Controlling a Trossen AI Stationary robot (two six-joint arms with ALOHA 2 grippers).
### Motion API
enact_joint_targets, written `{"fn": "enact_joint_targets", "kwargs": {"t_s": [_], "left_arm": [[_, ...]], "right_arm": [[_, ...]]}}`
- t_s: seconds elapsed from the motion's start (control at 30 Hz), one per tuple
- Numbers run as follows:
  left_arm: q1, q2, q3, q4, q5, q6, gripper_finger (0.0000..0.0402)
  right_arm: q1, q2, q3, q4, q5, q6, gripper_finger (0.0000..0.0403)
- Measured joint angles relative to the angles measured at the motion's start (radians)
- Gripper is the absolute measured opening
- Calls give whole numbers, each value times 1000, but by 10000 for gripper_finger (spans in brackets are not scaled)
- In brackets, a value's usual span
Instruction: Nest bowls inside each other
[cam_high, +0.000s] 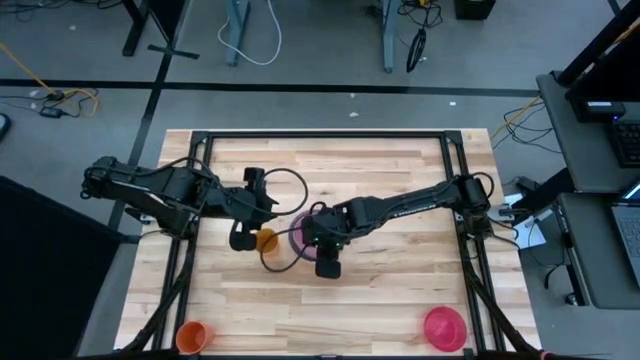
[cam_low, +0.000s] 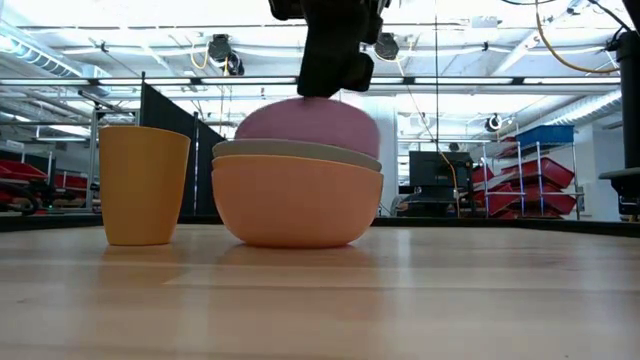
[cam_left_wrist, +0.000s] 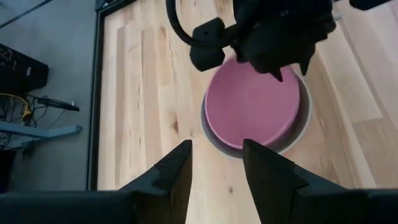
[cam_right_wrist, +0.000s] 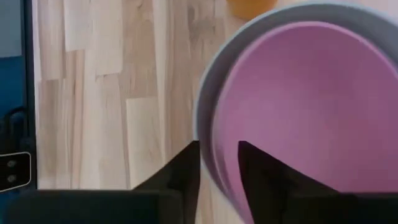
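A stack of bowls stands mid-table: an orange bowl (cam_low: 295, 205) at the bottom, a grey bowl (cam_low: 295, 150) in it, and a pink bowl (cam_low: 305, 120) on top. The pink bowl lies tilted in the grey one, its near rim raised. My right gripper (cam_right_wrist: 219, 168) points steeply down at the stack's near side, open, one finger on each side of that raised rim. My left gripper (cam_left_wrist: 216, 168) hangs open and empty left of the stack, above the table. A magenta bowl (cam_high: 444, 327) sits alone at the near right. My right gripper stands astride the pink bowl's raised near rim (cam_right_wrist: 216, 146), one finger inside the bowl and one outside, coming slanting down from the right side. Whether either finger touches the rim, I cannot tell. The bowl's far side rests in the grey bowl (cam_right_wrist: 208, 106).
An amber cup (cam_low: 145, 185) stands upright just left of the stack, under my left arm. An orange cup (cam_high: 193, 336) sits at the near left corner. Black frame rails (cam_high: 190, 250) run along the table's left, right and far sides.
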Motion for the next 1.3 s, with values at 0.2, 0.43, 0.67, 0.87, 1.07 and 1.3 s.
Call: {"fn": "enact_joint_targets", "kwargs": {"t_s": [0.2,0.43,0.67,0.87,1.07,1.3], "left_arm": [[-30,6,-1,21,22,-23,128],[-94,14,-2,-30,45,-98,128],[-146,14,-68,-140,53,-238,128],[-179,15,-137,-140,67,-332,128],[-211,15,-205,-100,68,-402,128],[-257,31,-288,-36,85,-519,128]], "right_arm": [[8,-126,0,-61,58,17,138],[90,-289,2,-201,139,123,139],[243,-312,0,-426,160,316,139],[374,-308,-28,-487,162,490,139],[491,-306,-99,-473,161,689,139],[625,-306,-253,-424,157,927,139]]}}
